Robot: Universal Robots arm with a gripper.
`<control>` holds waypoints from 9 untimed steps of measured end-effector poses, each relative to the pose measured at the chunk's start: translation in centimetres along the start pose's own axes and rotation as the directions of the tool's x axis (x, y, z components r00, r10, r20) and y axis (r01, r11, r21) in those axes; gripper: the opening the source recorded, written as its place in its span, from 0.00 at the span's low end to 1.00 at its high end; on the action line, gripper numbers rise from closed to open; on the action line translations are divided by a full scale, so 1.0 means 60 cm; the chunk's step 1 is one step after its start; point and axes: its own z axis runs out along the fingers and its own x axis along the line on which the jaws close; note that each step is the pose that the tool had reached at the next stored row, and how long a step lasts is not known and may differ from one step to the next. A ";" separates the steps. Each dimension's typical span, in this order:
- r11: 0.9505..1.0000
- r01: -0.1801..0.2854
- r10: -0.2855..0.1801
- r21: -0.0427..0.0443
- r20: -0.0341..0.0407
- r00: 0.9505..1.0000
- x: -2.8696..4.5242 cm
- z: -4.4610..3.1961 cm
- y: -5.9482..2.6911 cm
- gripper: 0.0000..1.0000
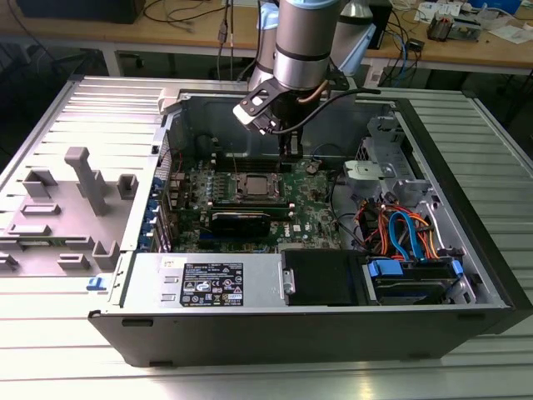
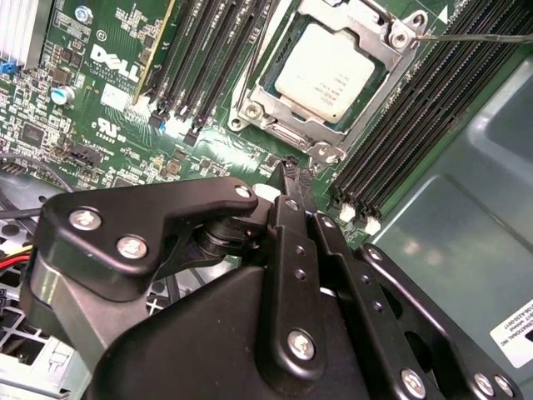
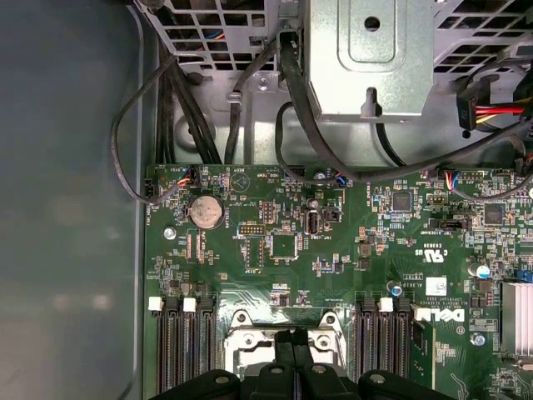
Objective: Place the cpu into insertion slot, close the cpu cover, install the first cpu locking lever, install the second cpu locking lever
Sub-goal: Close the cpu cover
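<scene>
The cpu (image 2: pixel 326 71) lies in the insertion slot (image 1: pixel 254 185) on the green board, its dull silver top showing. The cpu cover (image 2: pixel 379 104) lies flat over it, framing the chip. One thin locking lever (image 2: pixel 479 37) runs from the cover's corner out over the memory slots. A second thin rod (image 2: pixel 261 46) runs along the socket's other side. My gripper (image 2: pixel 293 171) hangs just above the board beside the socket's corner, fingers together and holding nothing. In the exterior view the gripper (image 1: pixel 290 150) hangs behind the socket. In the first wrist view its fingers (image 3: pixel 283 367) sit over the socket's edge.
Long black memory slots (image 2: pixel 400 125) flank the socket. A drive cage with cables (image 1: pixel 400 225) fills the case at the exterior view's right, and a power supply (image 1: pixel 212 283) sits in front. Grey fixtures (image 1: pixel 83 179) stand on the table at the left.
</scene>
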 end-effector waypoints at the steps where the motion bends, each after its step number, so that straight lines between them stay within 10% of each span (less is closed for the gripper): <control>1: 1.000 0.000 0.000 0.000 0.000 1.000 0.000 0.000 0.000 0.11; 9: 1.000 0.000 0.000 0.000 0.000 1.000 0.000 0.001 -0.011 0.11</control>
